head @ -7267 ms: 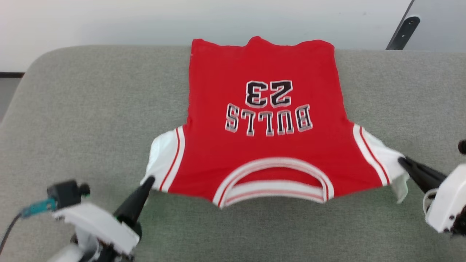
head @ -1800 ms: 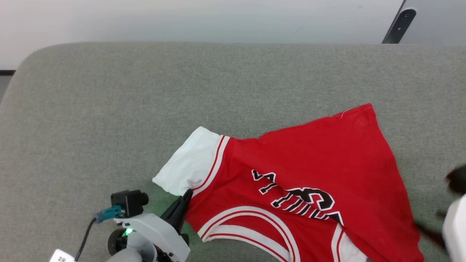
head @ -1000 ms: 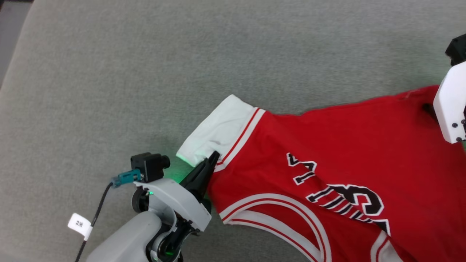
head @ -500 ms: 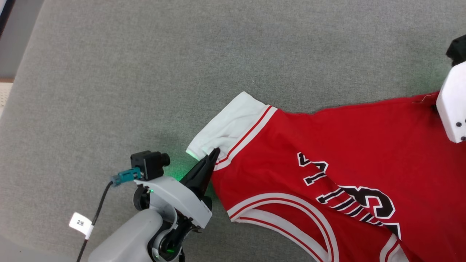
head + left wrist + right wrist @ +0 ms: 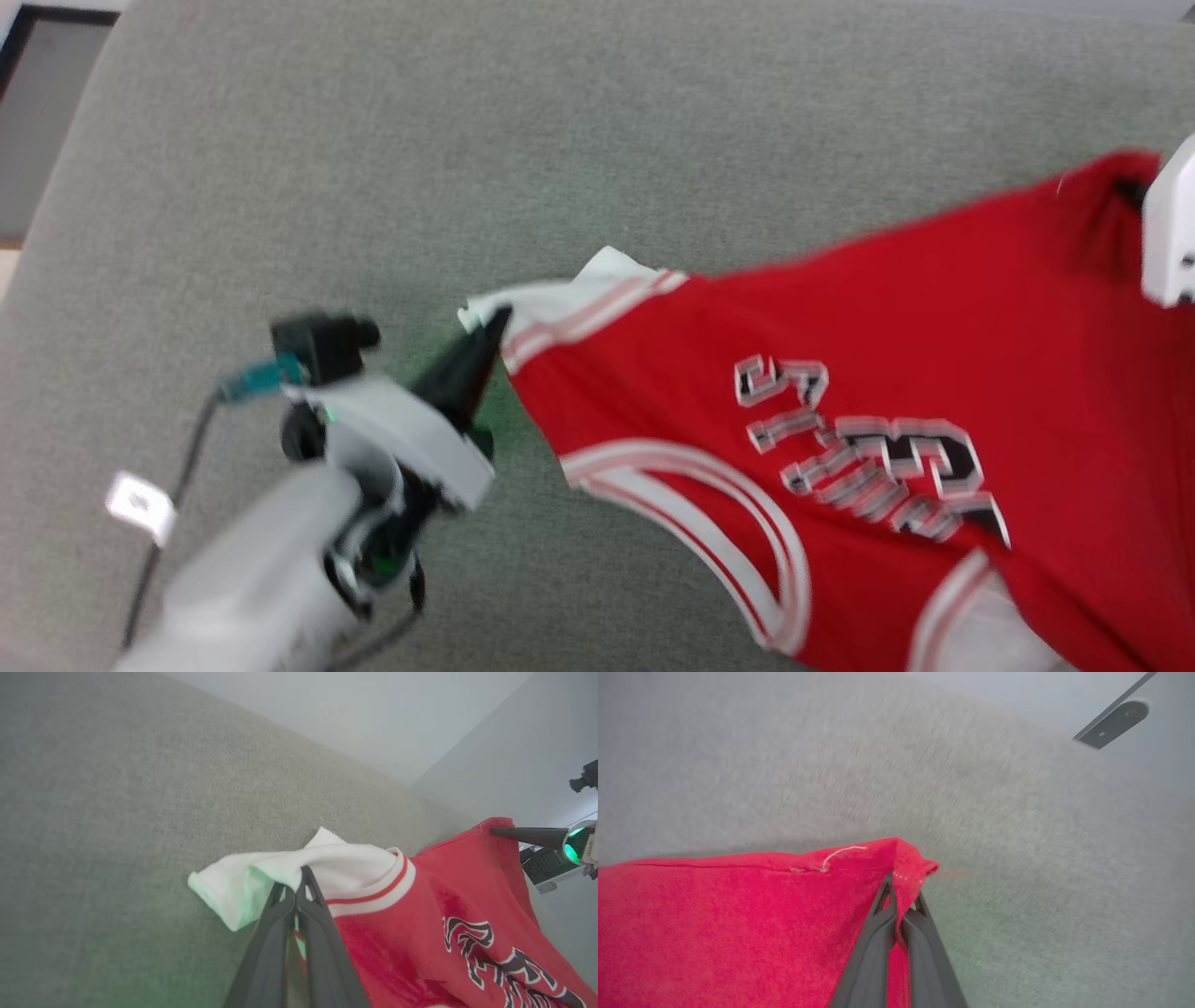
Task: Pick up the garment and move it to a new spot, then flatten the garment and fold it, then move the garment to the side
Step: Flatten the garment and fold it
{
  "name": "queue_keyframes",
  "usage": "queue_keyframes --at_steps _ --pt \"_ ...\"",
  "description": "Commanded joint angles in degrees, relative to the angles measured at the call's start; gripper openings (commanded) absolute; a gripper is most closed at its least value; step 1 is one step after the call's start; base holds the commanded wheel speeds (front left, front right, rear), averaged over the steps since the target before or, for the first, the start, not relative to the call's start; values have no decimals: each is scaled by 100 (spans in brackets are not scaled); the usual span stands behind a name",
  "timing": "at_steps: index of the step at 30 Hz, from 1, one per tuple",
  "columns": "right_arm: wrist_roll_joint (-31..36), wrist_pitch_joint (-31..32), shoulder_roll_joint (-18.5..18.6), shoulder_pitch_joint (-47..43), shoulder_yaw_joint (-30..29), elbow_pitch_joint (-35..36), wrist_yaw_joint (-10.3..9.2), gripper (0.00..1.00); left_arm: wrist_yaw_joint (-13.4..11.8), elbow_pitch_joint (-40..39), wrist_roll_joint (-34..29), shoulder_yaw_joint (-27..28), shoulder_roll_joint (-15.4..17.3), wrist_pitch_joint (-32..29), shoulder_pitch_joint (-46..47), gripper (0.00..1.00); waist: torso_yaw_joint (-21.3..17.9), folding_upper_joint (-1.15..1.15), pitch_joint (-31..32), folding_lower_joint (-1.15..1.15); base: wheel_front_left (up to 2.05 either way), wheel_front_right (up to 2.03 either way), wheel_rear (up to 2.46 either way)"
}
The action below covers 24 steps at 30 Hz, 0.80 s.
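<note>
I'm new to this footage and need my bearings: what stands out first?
A bright red jersey with black lettering dominates, spread over a grey cushion. The left gripper pinches its white sleeve, jaws shut. The right gripper is shut on a red corner at the far right of the head view.

Probably a lab: grey padded surface (image 5: 280, 140), bare pale wall (image 5: 373, 709).

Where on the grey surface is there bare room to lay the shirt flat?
Free: the wide grey surface beyond the jersey and to its left, up to the far edge. Crowded: the near right, where the jersey stretches between the left tool and the right tool.
</note>
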State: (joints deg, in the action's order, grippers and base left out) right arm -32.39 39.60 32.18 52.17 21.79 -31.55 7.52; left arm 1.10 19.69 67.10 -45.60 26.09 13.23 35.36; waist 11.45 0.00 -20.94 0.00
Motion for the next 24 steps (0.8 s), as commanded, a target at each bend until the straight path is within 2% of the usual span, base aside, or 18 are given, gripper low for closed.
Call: queue_keyframes --at_steps 1,4,7,12,19,24 --pt "5 -167 -64 154 -181 -100 -7 0 58 16 -32 67 40 -39 240 0 -99 0 95 0 0 0 0" --pt "135 -574 -249 498 -577 -415 -7 0 89 130 -67 192 83 -185 780 0 -171 0 97 0 0 0 0" --pt "398 -1029 -393 927 -931 -760 -7 0 257 377 254 409 -123 -423 1359 0 -221 0 77 0 0 0 0" --pt "787 -1597 -754 1923 -1424 -1343 -7 0 397 1432 376 667 -347 -764 2731 0 -399 0 -56 0 0 0 0" --pt "1406 -2568 -1164 3488 -2109 -2081 -8 0 413 3017 214 1110 -621 -371 4855 0 -685 0 -480 0 0 0 0" --pt "1692 -3205 -1391 4372 -2674 -2573 -8 0 462 3673 -153 1198 -640 80 6068 0 -807 0 -703 0 0 0 0"
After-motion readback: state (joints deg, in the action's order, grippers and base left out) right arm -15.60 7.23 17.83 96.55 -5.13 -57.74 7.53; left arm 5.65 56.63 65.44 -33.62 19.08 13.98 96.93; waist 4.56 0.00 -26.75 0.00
